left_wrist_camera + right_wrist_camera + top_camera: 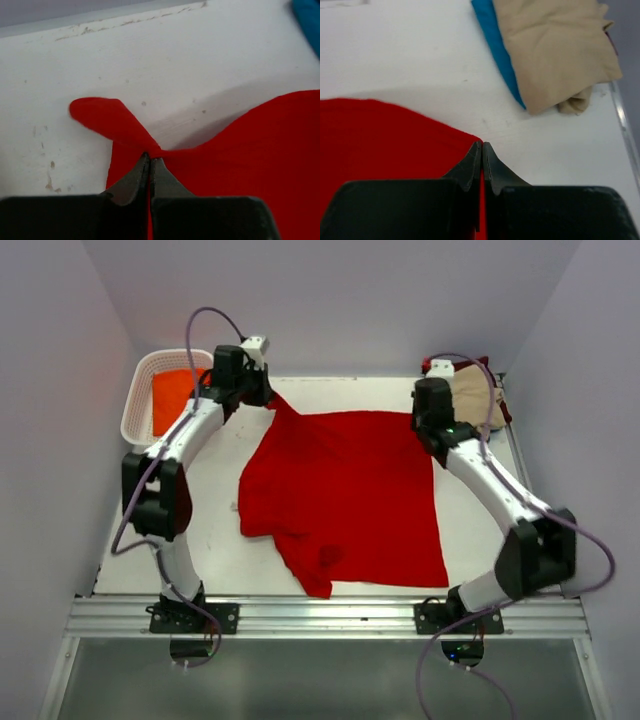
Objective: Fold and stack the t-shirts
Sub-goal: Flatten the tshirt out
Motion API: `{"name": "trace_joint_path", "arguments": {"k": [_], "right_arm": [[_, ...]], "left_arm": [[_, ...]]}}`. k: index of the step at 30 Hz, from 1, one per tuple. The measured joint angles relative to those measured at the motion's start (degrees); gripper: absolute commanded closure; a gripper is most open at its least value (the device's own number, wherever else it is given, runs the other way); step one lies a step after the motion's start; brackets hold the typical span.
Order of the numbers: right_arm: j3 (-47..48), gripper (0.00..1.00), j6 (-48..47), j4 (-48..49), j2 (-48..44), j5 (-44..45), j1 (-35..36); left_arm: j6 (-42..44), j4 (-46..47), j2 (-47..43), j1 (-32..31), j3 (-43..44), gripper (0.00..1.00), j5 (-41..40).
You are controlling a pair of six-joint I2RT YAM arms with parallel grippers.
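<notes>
The red t-shirt [345, 495] is held up by its far edge over the middle of the counter [215, 540], between the two arms. Its far edge is drawn into a line from one claw to the other, and its near left side is rumpled, with a point of cloth reaching toward the near edge. The left claw [150, 159] is closed on the far left corner, a small flap of red poking out past its tips. The right claw [482, 146] is closed on the far right corner, pinching right at the hem.

To my eye this is a swing to spread the shirt out before folding. It would go best if both corners stay level and travel together, with the cloth between them just taut, so the shirt lands flat. The loose near left side looks likely to bunch as it lands, so a brisk swing seems wise.

A beige t-shirt [555, 50] sits folded on a blue t-shirt [495, 45] at the far right corner, near the right claw but apart from the red cloth. An orange t-shirt [172, 395] waits in the white slotted basket [135, 405] at far left
</notes>
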Motion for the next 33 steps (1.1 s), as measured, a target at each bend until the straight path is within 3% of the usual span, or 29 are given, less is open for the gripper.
{"name": "trace_joint_path", "arguments": {"k": [4, 7, 10, 13, 16, 20, 23, 28, 33], "right_arm": [[-8.83, 1.00, -1.05, 1.68, -24.83, -16.83, 0.02], [-8.59, 1.00, -1.33, 3.15, -43.36, -27.06, 0.07], [-5.66, 1.00, -1.42, 2.58, -58.23, -34.23, 0.07], [2.45, 1.00, -1.51, 0.96, -67.01, -38.75, 0.07], [9.40, 1.00, -1.84, 0.07, -68.46, -39.67, 0.07], [10.93, 1.00, -2.29, -1.95, -64.74, -36.11, 0.07], [12.35, 1.00, -3.08, -3.17, -54.23, -30.53, 0.07], [14.38, 1.00, -5.27, -3.98, -30.29, -20.06, 0.07], [16.55, 1.00, -6.45, -6.32, -11.34, -13.90, 0.00]], "left_arm": [[-0.50, 1.03, -24.81, -0.13, -10.25, 1.00, 5.38], [-0.63, 2.56, -43.82, -1.62, -12.04, 1.00, 7.23], [-1.38, 3.43, -62.88, -6.95, -11.72, 1.00, 9.70], [-2.32, 3.23, -75.84, -8.26, -7.72, 1.00, 11.15], [-3.13, 4.66, -81.02, -7.41, -2.14, 1.00, 13.07], [-3.10, 5.66, -78.82, -3.45, -0.37, 1.00, 15.02], [-2.56, 5.77, -71.56, -2.01, -0.46, 1.00, 14.03], [-0.13, 4.02, -50.12, -1.99, 1.84, 1.00, 8.37], [2.14, -1.29, -26.51, -1.81, 11.72, 1.00, 2.73]]}}
